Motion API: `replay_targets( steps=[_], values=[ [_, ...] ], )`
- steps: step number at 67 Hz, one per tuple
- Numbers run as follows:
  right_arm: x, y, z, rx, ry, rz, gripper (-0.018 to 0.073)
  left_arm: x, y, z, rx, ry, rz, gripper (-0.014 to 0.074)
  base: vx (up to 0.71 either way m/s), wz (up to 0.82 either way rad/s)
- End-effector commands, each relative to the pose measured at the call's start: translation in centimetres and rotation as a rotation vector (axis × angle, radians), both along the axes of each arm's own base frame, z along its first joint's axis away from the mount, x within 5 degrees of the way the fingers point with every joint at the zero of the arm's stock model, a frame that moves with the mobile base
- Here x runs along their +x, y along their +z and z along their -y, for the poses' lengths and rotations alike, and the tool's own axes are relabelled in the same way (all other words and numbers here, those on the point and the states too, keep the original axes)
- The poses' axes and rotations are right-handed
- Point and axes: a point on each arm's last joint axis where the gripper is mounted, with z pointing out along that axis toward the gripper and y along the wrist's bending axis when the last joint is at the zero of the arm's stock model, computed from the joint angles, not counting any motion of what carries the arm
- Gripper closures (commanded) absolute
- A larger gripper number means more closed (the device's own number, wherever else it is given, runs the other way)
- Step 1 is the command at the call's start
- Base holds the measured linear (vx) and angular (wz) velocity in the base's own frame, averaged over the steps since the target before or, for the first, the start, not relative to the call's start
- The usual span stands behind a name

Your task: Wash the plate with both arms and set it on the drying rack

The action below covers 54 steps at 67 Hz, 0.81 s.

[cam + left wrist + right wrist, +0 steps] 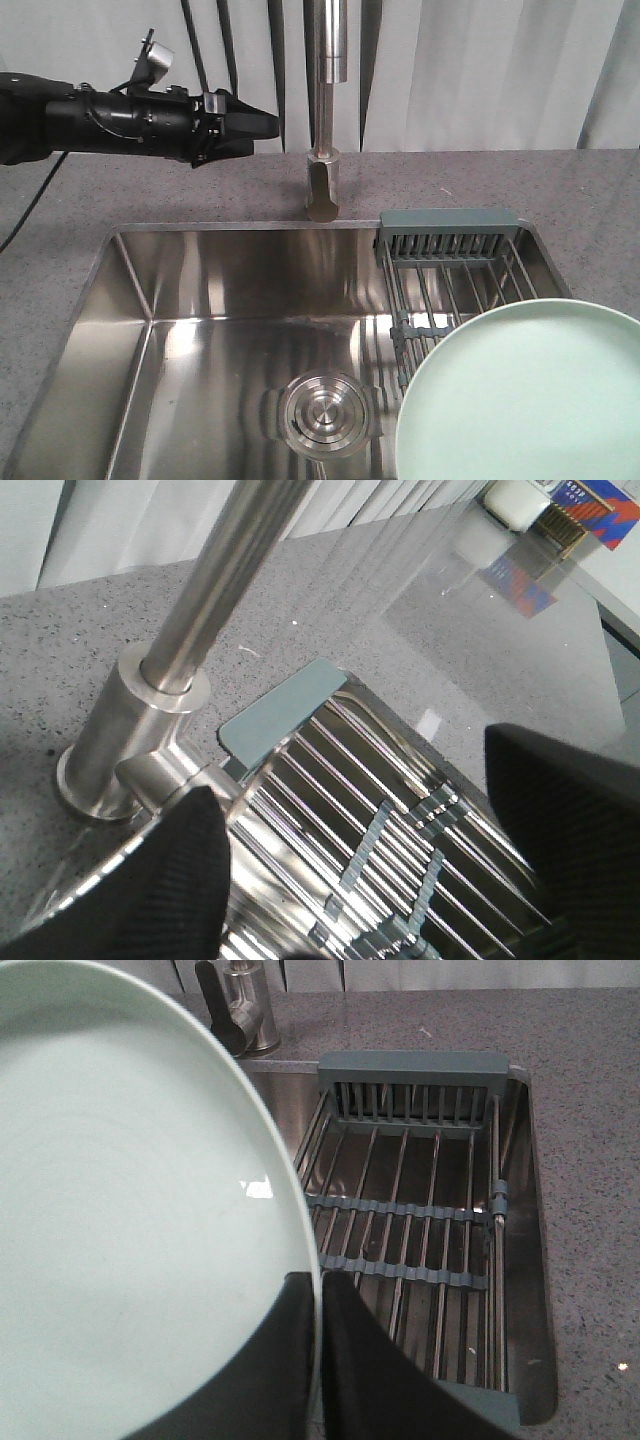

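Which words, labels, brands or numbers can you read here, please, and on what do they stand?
No text can be read.
On the blue and red printed item at the far end of the grey speckled counter: too blurred to read.
On the round pale mint-green plate and the steel-rod drying rack: none.

A brushed-steel faucet (323,170) rises from a grey speckled countertop (480,185). Directly in front of the faucet lies a stainless steel sink (200,270), with a round drain (322,412) in its floor, straight out from the faucet. Behind the faucet hang pale pleated curtains (480,70). Soft light gleams on the sink walls.
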Motion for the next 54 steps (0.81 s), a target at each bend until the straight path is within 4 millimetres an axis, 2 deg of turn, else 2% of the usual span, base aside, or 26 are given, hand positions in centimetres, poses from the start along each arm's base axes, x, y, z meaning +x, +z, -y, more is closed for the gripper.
replay_targets(
  steps=[1, 25, 38, 54],
  values=[
    [0.2, 1.3, 0.1, 0.021, -0.019, 0.080, 0.0561, -0.1, 3.3, 1.4, -0.090, -0.030, 0.071, 0.0081, 0.00, 0.00],
    [0.2, 1.3, 0.1, 0.021, -0.019, 0.080, 0.0561, 2.7, 1.8, 4.4, -0.117, -0.050, 0.055, 0.0081, 0.00, 0.00],
    [0.2, 1.3, 0.1, 0.021, -0.019, 0.080, 0.0561, 3.1, 1.1, 5.9, -0.129, -0.067, 0.046, 0.0081, 0.00, 0.00],
    [0.2, 1.3, 0.1, 0.021, -0.019, 0.080, 0.0561, 3.5, 0.1, 6.6, -0.173, -0.073, 0.014, 0.0081, 0.00, 0.00]
  ],
)
